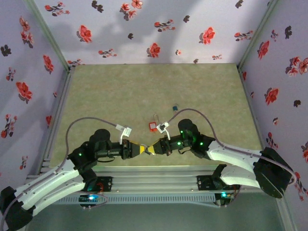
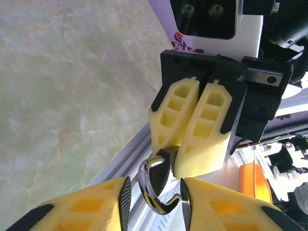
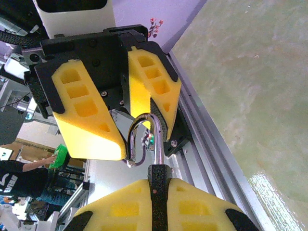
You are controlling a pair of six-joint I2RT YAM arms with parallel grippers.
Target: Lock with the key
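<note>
A padlock with a black body (image 3: 159, 182) and a chrome shackle (image 3: 155, 130) hangs between the two grippers above the table's near rail. My right gripper (image 3: 159, 195) is shut on the body, and the shackle's free end stands out of it. My left gripper (image 2: 154, 192) is part open around the shackle (image 2: 155, 179), one finger on each side. In the top view the left gripper (image 1: 139, 150) and the right gripper (image 1: 154, 149) meet tip to tip. A small red-orange lock (image 1: 152, 126) lies on the mat behind them. No key can be made out.
White tagged brackets on my arms show near the red lock, and a small blue item (image 1: 174, 109) sits farther back. The aluminium rail (image 3: 211, 144) runs just under the grippers. Flowered walls (image 1: 144, 29) close in the green mat (image 1: 144, 91) on three sides.
</note>
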